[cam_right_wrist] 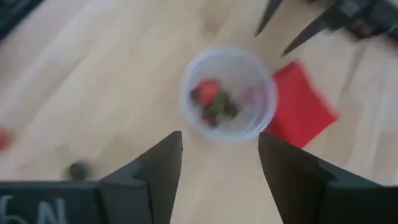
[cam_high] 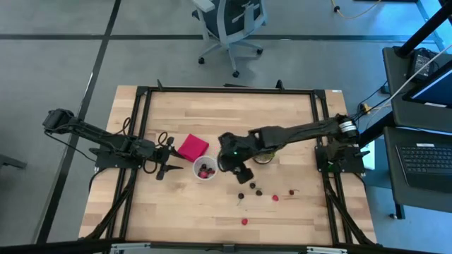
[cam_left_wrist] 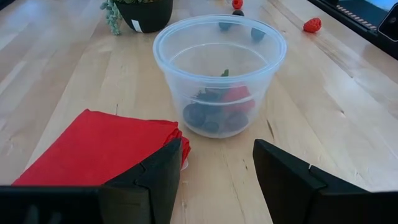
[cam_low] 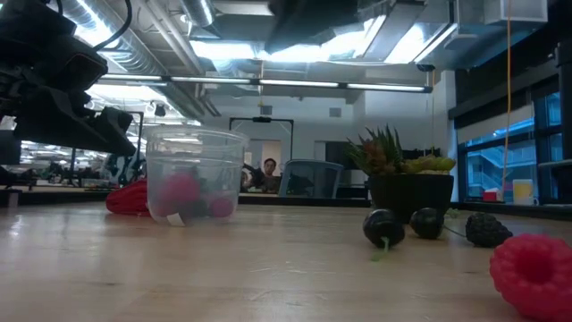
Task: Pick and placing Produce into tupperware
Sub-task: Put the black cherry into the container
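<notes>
right end effector [cam_right_wrist: 214, 168] hangs above the cup [cam_high: 205, 170], fingers apart and empty. left end effector [cam_left_wrist: 214, 171] waits beside it, fingers apart. berries [cam_high: 205, 169] in cup, more [cam_high: 253, 187] on tabletop [cam_high: 282, 120].

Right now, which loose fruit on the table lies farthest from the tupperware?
The fruit at the end of the scatter toward the right arm's base, beyond the others nearer the tupperware.

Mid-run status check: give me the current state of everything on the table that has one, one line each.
Tupperware: upright, no lid, a few fruits inside.
Loose produce: scattered on the table, outside the cup.
Red cloth: flat beside the cup.
Potted plant: upright.
Left gripper: open, empty.
Right gripper: open, empty, above the cup.
</notes>
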Controlling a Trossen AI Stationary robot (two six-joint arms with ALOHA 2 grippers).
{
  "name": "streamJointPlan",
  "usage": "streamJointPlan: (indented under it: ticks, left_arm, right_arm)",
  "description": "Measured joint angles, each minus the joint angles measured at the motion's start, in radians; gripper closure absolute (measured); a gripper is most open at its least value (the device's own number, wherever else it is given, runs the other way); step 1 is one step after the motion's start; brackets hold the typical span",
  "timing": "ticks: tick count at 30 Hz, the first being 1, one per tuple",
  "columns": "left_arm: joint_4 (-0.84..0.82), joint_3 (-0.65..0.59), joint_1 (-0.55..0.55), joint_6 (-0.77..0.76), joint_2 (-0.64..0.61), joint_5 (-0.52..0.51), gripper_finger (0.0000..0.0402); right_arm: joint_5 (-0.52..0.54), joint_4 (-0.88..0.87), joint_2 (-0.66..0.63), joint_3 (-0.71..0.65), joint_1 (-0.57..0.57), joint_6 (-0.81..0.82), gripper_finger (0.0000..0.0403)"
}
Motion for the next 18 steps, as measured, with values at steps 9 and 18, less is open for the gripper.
streamJointPlan:
  ticks: [9,18]
  left_arm:
    - [-0.001,0.000,0.000,-0.001,0.000,0.002,0.0209]
    - [-0.001,0.000,0.000,-0.001,0.000,0.004,0.0209]
  right_arm:
    - [-0.072,-0.195,0.006,-0.002,0.137,0.159,0.0189]
    - [0.131,0.049,0.044,-0.191,0.253,0.161,0.0189]
